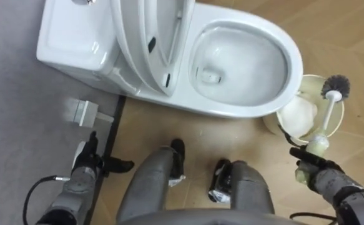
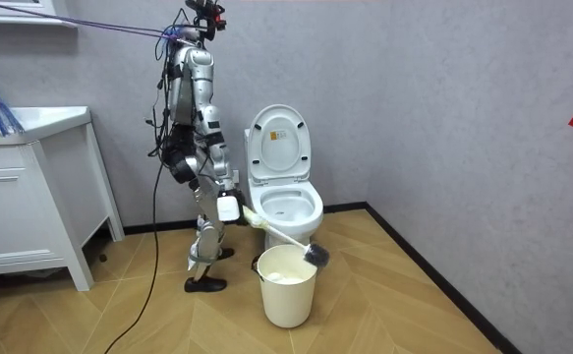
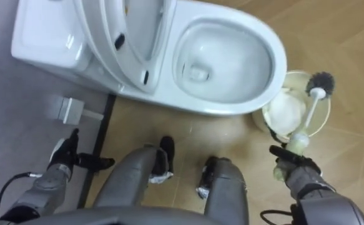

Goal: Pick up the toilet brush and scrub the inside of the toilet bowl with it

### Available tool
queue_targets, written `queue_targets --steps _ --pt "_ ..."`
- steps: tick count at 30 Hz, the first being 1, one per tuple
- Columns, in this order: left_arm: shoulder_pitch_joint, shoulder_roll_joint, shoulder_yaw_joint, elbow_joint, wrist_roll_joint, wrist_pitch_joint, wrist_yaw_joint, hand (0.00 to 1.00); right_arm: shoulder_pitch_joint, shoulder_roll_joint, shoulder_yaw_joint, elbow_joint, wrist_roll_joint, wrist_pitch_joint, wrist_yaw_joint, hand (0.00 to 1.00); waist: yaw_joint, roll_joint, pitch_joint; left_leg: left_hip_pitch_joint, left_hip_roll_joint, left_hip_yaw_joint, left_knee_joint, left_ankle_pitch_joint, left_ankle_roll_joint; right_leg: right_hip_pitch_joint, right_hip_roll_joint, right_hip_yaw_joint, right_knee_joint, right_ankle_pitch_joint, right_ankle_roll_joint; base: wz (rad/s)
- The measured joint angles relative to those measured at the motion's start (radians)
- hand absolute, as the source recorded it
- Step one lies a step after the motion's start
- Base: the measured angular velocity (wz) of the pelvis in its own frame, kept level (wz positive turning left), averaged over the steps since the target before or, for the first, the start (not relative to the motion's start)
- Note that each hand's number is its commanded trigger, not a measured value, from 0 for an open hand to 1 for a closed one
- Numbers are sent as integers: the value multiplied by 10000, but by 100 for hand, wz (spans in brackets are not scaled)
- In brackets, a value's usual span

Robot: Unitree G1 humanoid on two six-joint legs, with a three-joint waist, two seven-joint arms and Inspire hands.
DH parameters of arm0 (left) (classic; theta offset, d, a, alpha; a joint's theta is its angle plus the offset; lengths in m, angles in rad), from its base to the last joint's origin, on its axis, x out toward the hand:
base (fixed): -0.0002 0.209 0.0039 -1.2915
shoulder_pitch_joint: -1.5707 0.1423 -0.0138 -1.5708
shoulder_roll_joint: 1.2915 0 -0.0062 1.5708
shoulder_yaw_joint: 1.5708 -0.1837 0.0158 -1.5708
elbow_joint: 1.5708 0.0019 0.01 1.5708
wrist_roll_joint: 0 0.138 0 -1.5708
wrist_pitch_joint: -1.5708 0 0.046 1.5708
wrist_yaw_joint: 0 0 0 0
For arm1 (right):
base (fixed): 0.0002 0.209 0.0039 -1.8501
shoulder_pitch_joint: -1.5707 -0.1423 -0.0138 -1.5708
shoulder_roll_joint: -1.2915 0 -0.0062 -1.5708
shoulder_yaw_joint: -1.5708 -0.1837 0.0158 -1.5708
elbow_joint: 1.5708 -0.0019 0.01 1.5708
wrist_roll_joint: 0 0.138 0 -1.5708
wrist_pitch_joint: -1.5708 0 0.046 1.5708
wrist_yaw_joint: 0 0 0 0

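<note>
The white toilet stands in front of me with lid and seat raised and the bowl showing. To its right is a cream bucket. My right hand is shut on the white handle of the toilet brush. The handle slants up over the bucket, and the dark bristle head hangs above the bucket's far rim, beside the toilet's front. In the room view the brush head sits just over the bucket. My left hand hangs low at the left by the wall, fingers relaxed and holding nothing.
I stand at the toilet's side, close to the grey wall. A small white box fitting and a black skirting strip lie at my left. A white cabinet stands at the room view's left. Wood floor extends past the bucket.
</note>
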Motion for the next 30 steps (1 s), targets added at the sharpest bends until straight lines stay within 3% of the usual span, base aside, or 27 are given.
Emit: queue_targets --steps 4,10,15,18,21,26,30 --pt "296 -18 164 -21 63 -25 30 0 441 22 -125 -548 -798 -251 -416 100 -125 -66 -20 900 122 -93 -489 -1 -2 1184 270 -67 -1091 311 121 0" --pt "1294 5 1285 -262 334 -201 -39 0 1298 35 -355 -1216 -2586 -311 -856 100 -183 -366 -120 2349 -2 -50 -1312 -9 -10 2644 325 -114 -2278 527 252 -1" --pt "1975 -26 1706 -710 481 -232 -48 0 1533 54 -366 -1550 -4527 -364 -1041 100 -186 -443 -86 3313 -78 -33 -1796 -32 -28 3673 323 -190 -2914 609 317 1" --pt "2491 -42 1999 -1540 515 -250 -47 0 1738 1 -353 -2250 -5438 -395 -1014 100 -169 -481 -114 3655 -92 -71 -1958 -44 -49 4084 365 -219 -3211 658 346 6" --pt "2957 -48 2195 -2092 1304 -229 -42 0 2160 22 -319 -2576 -6536 -541 -895 100 -172 -507 -148 4187 -202 -376 -2154 -60 -71 4876 385 -554 -3692 744 377 27" --pt "3984 -83 2360 -4616 2764 -240 -45 0 2327 74 -319 -3004 -8316 -518 -682 100 99 -516 -176 4263 -225 -632 -2073 -83 -108 5222 407 -944 -3726 750 371 15" --pt "3993 -248 2782 -5754 4238 -351 -37 0 2454 22 -277 -2965 -9085 -747 -496 100 562 -489 -178 4400 -248 -859 -2058 -108 -140 5446 436 -1149 -3793 751 371 16"
